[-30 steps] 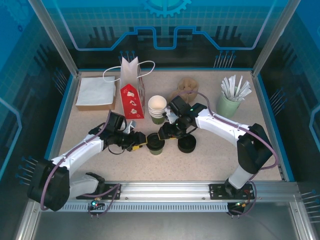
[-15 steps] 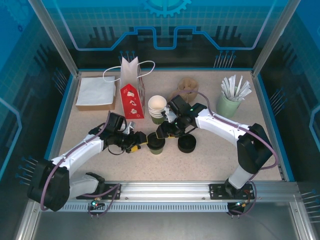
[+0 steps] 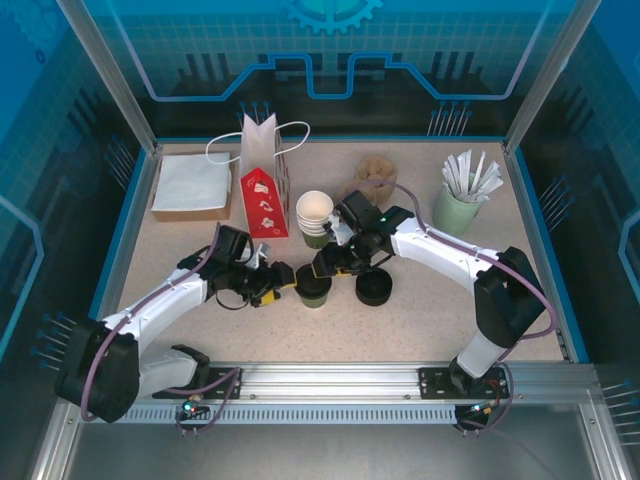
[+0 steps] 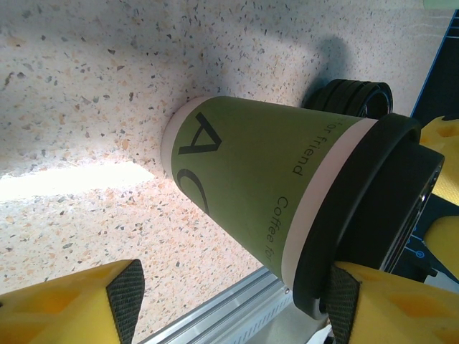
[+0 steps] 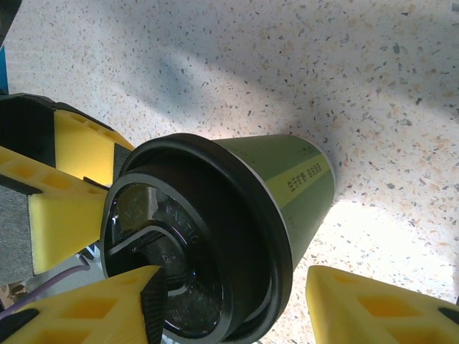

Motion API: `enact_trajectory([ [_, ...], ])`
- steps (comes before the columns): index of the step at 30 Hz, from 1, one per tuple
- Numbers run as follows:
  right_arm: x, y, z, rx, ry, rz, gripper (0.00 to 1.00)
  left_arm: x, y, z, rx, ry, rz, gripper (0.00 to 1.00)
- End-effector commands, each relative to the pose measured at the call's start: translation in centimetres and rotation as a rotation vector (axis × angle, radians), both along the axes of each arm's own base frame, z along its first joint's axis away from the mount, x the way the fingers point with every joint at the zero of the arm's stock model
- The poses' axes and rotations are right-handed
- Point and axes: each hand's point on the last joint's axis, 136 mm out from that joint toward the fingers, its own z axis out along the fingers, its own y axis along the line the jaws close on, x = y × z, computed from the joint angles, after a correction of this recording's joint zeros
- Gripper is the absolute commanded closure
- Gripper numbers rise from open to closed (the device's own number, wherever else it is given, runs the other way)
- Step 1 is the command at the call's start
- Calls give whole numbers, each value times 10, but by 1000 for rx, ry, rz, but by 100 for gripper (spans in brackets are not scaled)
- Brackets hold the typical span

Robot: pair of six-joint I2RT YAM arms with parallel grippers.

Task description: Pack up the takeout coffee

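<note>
The takeout coffee point(image 3: 313, 290) is a green paper cup with a white band under a black lid, standing upright on the speckled table. In the left wrist view the cup point(image 4: 251, 172) lies between my left gripper's point(image 4: 233, 304) yellow fingers; one pad point(image 4: 344, 301) is at the lid's edge and the other stands clear, so the gripper is open. My right gripper point(image 5: 229, 308) is open around the black lid point(image 5: 193, 251), one finger across the lid's top and the other apart from the cup wall. From above, the left gripper point(image 3: 283, 283) and right gripper point(image 3: 325, 268) flank the cup.
A stack of black lids point(image 3: 375, 290) sits just right of the cup. Behind it are stacked white-rimmed cups point(image 3: 315, 215), a red and white bag point(image 3: 262, 190), a brown carrier point(image 3: 372, 175), a mint cup of sticks point(image 3: 460, 200) and napkins point(image 3: 190, 185).
Both grippers have spread their fingers a little wider around the lidded cup. The cup and arms have stayed in place.
</note>
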Motion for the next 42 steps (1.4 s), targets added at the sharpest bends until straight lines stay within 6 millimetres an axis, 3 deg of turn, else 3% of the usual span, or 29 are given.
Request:
enact_trajectory([
  [1,-6,-4,4,-22,-10,14,45,5,-3,17,-28,-25,12,29],
  [10,-9,-10,-4,-63,0,14,48,6,-3,26,-39,-47,18,26],
  [15,-2,-10,13,-40,-74,9,43,8,1,35,-19,-85,28,24],
  [21,4,-31,45,-145,-226,3,2,12,21,46,79,-168,91,18],
  [22,3,-32,48,-168,-240,19,0,13,26,48,96,-182,110,17],
  [31,-12,-11,48,-371,-316,169,0,14,64,58,203,-255,247,10],
  [37,-16,14,35,-432,-308,265,0,7,73,57,230,-265,246,8],
  [42,-17,23,24,-462,-288,315,0,4,75,53,238,-268,235,7],
])
